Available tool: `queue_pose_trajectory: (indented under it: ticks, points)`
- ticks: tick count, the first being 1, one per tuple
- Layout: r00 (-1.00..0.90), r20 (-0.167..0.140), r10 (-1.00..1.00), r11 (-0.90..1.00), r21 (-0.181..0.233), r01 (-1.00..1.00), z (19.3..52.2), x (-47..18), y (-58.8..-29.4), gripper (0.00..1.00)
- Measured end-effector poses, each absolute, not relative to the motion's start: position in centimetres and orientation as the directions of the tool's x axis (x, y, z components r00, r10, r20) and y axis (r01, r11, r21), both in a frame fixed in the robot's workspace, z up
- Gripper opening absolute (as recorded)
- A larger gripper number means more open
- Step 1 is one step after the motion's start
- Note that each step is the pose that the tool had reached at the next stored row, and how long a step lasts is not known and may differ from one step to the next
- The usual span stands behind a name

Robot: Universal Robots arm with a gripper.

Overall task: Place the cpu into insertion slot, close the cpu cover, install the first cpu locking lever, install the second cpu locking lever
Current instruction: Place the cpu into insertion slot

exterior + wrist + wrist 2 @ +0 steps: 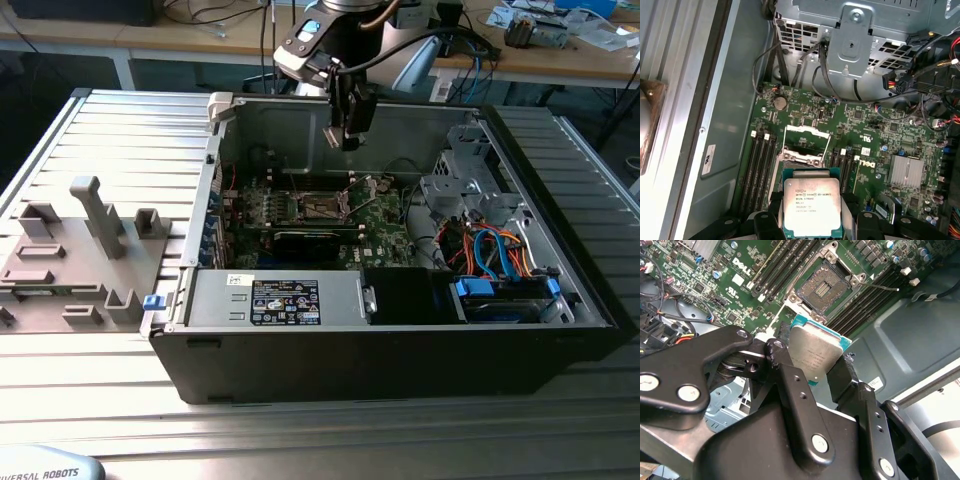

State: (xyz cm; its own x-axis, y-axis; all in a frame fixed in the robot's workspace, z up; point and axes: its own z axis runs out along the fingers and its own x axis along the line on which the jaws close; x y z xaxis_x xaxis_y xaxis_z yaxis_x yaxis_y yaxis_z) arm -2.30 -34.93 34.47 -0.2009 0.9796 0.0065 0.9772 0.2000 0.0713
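Gripper (812,362) clenched on cpu (812,205), poised near open insertion slot (823,287); risks slot damage from tilted or offset seating.

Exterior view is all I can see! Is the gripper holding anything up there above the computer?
Observer: Yes. In both wrist views the gripper is clamped on the cpu, its silver top showing.
Operator: Is there a chip in the socket already?
Observer: No. In the second wrist view the insertion slot on the green motherboard is empty, with its contacts bare.
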Motion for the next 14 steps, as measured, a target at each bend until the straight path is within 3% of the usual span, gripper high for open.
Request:
queue_pose_trajectory:
  ticks: [14]
  points:
    - [-0.19, 0.007, 0.982, 0.189, 0.071, 0.979, 33.61, -2.3, -34.93, 0.54]
